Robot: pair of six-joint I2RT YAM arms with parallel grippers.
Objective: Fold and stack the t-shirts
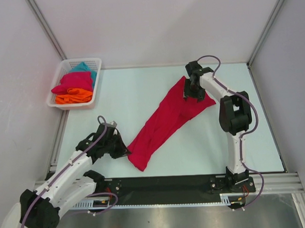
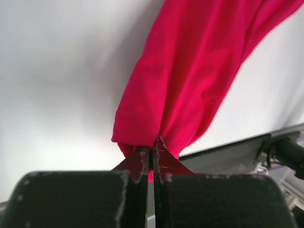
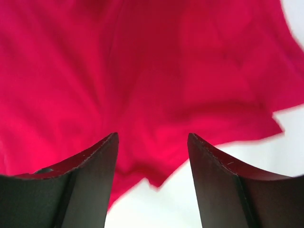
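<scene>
Pale worktop (image 1: 233, 141) carries your crimson t-shirt (image 1: 163, 123) lying diagonally, near-left to far-right: left end effector (image 1: 124, 151) clamps its near end, right end effector (image 1: 191, 95) hovers, fingers apart, over the far end.

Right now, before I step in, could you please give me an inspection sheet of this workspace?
Surface: table, pale and flat.
Job's things: red shirt bunched in a long diagonal strip on the table; pink shirt, orange shirt and teal shirt piled in the basket, far left.
Clutter: nothing seen.
Grippers: left pincer shut on the red shirt's near end; right pincer open over its far end.
Cables: left cable and right cable, purple, loop off the arms above the cloth.
Surroundings: white walls, metal rails.
</scene>
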